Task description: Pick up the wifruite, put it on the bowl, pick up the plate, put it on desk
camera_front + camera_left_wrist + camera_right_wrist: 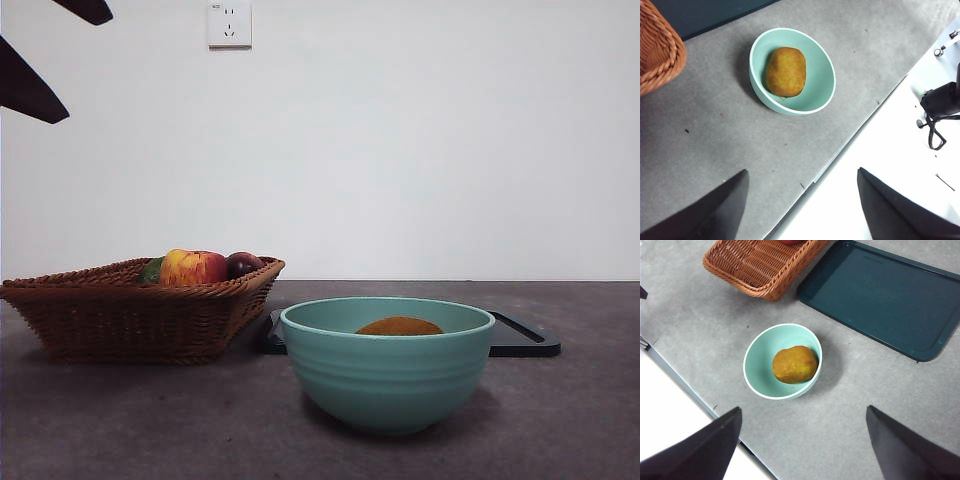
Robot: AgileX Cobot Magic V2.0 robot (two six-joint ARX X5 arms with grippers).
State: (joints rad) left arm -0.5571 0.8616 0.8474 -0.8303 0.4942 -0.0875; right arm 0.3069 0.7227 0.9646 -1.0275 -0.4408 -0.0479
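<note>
Brown oval wifruite [795,364] lies inside the upright mint-teal bowl [756,371] on the desk [850,410].

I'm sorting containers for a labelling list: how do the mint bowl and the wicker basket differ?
The bowl is smooth, ridged teal ceramic and round; the basket is woven brown wicker with straight, angled sides. The bowl holds one brown kiwifruit; the basket holds an apple and a plum. Both stand on the desk.

Desk [120,420], grey-brown matte top: carries wicker basket [130,315], mint-teal bowl [388,375] near front, dark flat tray [525,340] behind bowl, beside basket.
</note>
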